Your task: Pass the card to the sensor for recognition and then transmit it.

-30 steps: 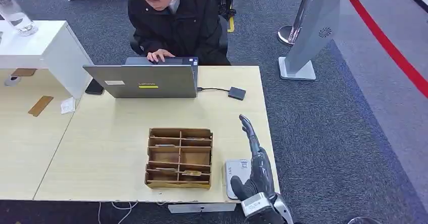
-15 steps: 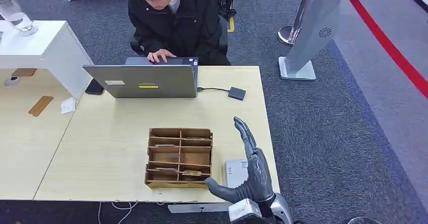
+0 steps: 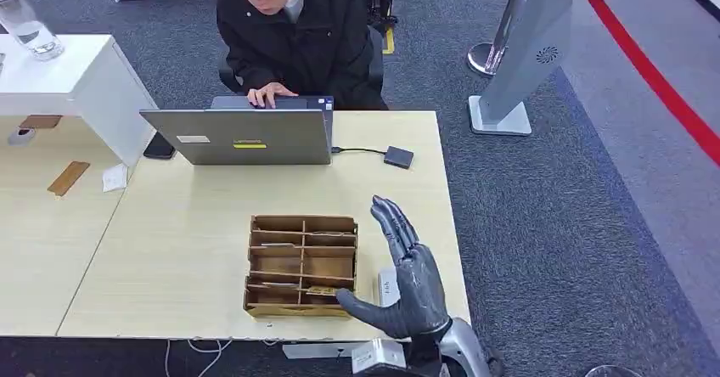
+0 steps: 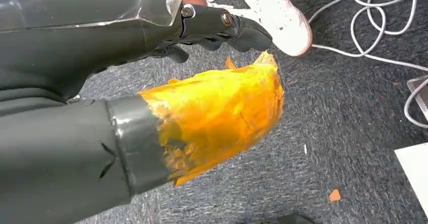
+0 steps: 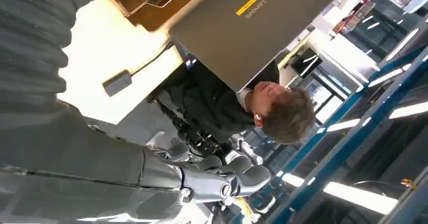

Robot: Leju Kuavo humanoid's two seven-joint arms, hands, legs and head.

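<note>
Start at the left of the head view: the wooden card organizer sits in the lower middle of the frame on the light table, and you can see thin flat cards lying in several of its slots, one card in the lower right compartment. Their long sides appear to run across the frame, parallel to the organizer's front edge.

Just right of the organizer, the small grey sensor lies flat, partly covered by your right hand. That hand is empty, fingers stretched out together toward the upper part of the frame, thumb spread wide to the left so its tip nearly reaches the organizer's lower right corner. So the cards lie directly left of the palm, and the right hand is clearly the nearer one.

Your left hand hangs over carpet in its wrist view, fingers stretched out with nothing in them.

Farther up the frame, a person types at a laptop.
</note>
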